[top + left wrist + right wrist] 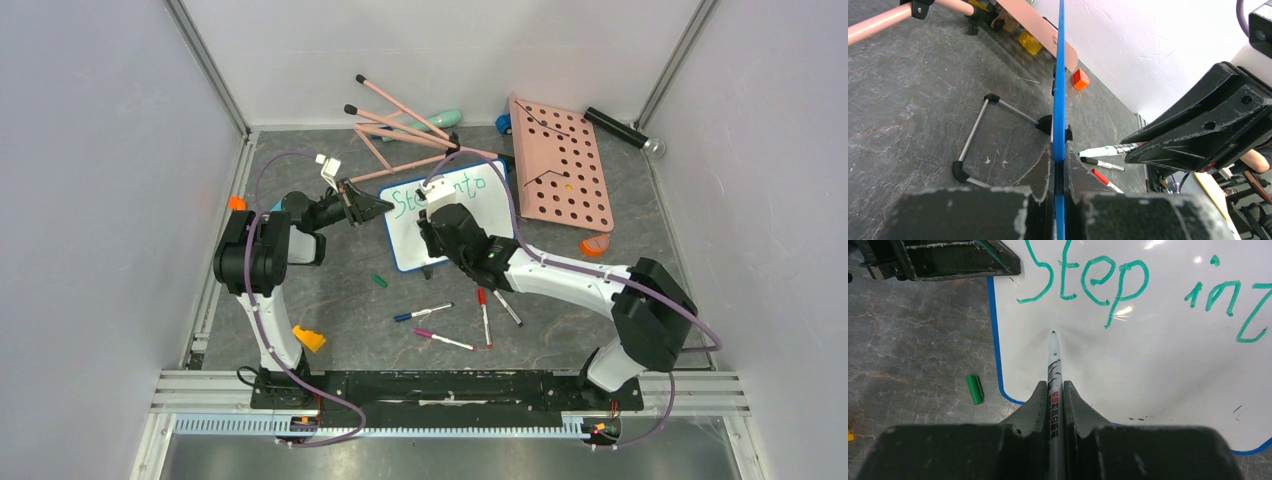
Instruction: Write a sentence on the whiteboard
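The whiteboard [492, 212], white with a blue frame, stands tilted at mid-table. Green writing [1083, 280] reads "Step" and then "int" running off the view's edge. My left gripper [386, 207] is shut on the board's left blue edge [1060, 90], with the jaws on either side of it [1059, 150]. My right gripper [1052, 386] is shut on a green marker [1054, 365]. The marker's tip is held just off the white surface [1158, 365] just below "Step". In the top view my right gripper [432, 230] covers the middle of the writing.
A green cap [975, 389] lies left of the board. Loose markers [484, 318] lie in front of it. The pink pegboard [560, 165] and pink sticks [400, 125] lie behind. The board's wire stand [973, 132] rests on the table. Orange pieces [308, 338] lie near my left arm.
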You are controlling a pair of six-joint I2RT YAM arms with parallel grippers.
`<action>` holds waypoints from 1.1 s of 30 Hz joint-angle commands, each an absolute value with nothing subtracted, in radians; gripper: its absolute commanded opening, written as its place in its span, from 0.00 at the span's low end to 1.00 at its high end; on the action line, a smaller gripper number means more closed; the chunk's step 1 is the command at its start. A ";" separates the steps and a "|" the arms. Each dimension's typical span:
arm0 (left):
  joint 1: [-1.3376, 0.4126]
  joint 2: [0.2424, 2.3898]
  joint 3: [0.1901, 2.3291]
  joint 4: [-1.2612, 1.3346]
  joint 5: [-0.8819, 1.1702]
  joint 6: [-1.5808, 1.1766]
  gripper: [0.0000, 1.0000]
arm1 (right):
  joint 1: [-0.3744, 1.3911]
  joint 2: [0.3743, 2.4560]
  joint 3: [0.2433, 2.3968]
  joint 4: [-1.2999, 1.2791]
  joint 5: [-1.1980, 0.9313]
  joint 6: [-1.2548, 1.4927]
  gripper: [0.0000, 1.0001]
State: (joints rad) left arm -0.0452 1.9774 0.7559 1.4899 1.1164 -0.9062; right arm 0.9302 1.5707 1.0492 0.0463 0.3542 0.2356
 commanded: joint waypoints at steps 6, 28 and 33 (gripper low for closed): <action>-0.034 1.956 0.769 1.557 1.132 -0.831 0.02 | 0.934 1.604 1.113 0.060 0.357 0.220 0.00; -0.034 1.960 0.774 1.557 1.134 -0.839 0.02 | 0.933 1.672 1.186 0.023 0.407 0.196 0.00; -0.034 1.960 0.775 1.557 1.134 -0.841 0.02 | 0.933 1.667 1.170 0.005 0.429 0.208 0.00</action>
State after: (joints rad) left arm -0.0402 1.9774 0.7559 1.4891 1.1179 -0.9066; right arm 0.9340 1.6600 1.1416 0.0154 0.3794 0.2092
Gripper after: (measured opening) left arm 0.059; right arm 0.122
